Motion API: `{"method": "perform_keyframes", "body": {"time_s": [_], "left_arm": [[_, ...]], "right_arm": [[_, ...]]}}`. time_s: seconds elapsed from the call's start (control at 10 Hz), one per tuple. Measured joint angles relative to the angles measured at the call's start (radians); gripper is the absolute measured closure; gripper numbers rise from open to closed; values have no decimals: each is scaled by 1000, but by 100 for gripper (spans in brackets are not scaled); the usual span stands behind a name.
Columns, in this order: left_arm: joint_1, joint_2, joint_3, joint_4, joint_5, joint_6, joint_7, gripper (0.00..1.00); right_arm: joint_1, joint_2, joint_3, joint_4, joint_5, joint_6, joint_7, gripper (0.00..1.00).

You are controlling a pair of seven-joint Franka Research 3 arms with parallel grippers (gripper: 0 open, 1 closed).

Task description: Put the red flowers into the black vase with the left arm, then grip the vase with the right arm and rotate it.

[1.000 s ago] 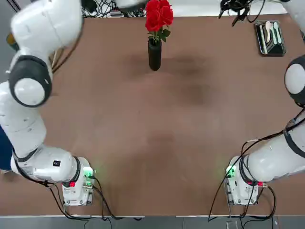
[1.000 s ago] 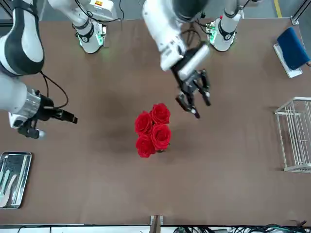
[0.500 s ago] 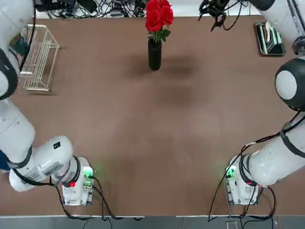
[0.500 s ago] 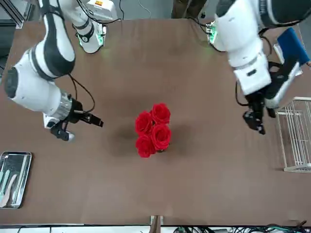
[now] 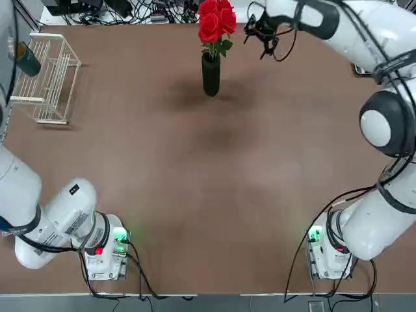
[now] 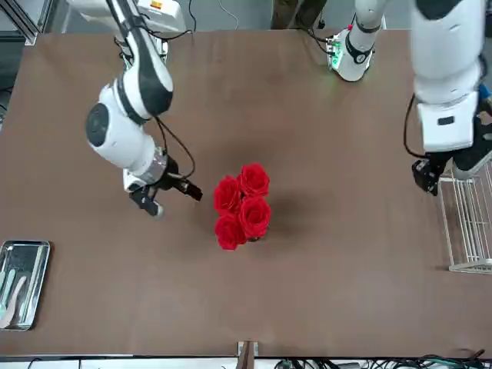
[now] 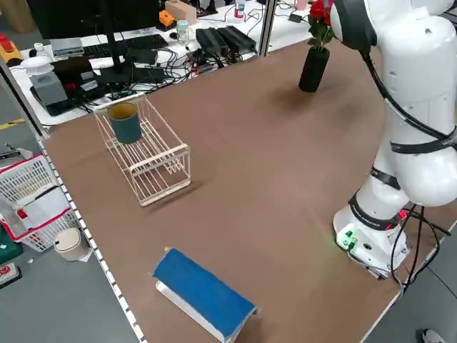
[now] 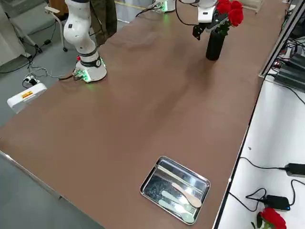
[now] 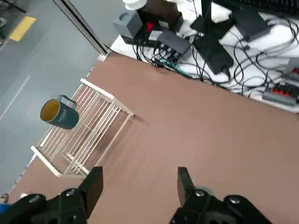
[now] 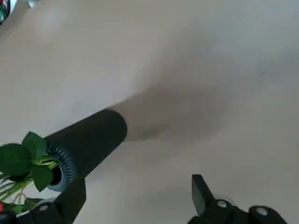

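The red flowers (image 5: 216, 19) stand upright in the black vase (image 5: 210, 75) near the table's far edge; from the front, the blooms (image 6: 242, 204) hide the vase. My right gripper (image 6: 178, 204) hangs open just to the robot's right of the vase, apart from it. Its wrist view shows the vase (image 10: 88, 140) lying ahead of the spread fingers (image 10: 200, 189), nothing between them. My left gripper (image 6: 425, 178) is far off at the robot's left beside the wire rack, open and empty (image 9: 138, 186).
A white wire rack (image 5: 45, 78) with a teal cup (image 9: 58, 113) stands at the far left. A metal tray (image 8: 174, 188) with cutlery lies at the far right. A blue pad (image 7: 203, 293) sits near the left front edge.
My left gripper has swung away from the flowers to the wire rack, its fingers spreading. My right gripper has come in from the right to beside the vase. The flowers stayed in the vase.
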Motion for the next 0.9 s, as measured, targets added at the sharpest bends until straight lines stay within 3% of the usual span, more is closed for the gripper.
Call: {"method": "perform_keyframes", "body": {"time_s": [0.2, 0.4, 0.6, 0.8, 0.9], "left_arm": [[50, -9, -9, 1, -121, -20, 87, 26], [25, -73, 115, -1, -339, 48, 172, 24], [-113, -250, 433, 4, -648, 113, 359, 21], [-354, -369, 784, 5, -815, 114, 545, 16], [-472, -391, 943, 4, -870, 114, 607, 2]], "right_arm": [[52, 43, 0, 0, 0, 64, 41, 0], [68, 65, 0, 0, 0, 95, 43, 0], [78, 74, 13, 0, 0, 122, 43, 0], [83, 80, 31, 1, 18, 152, 50, 0], [85, 84, 40, 2, 28, 170, 51, 0]]}}
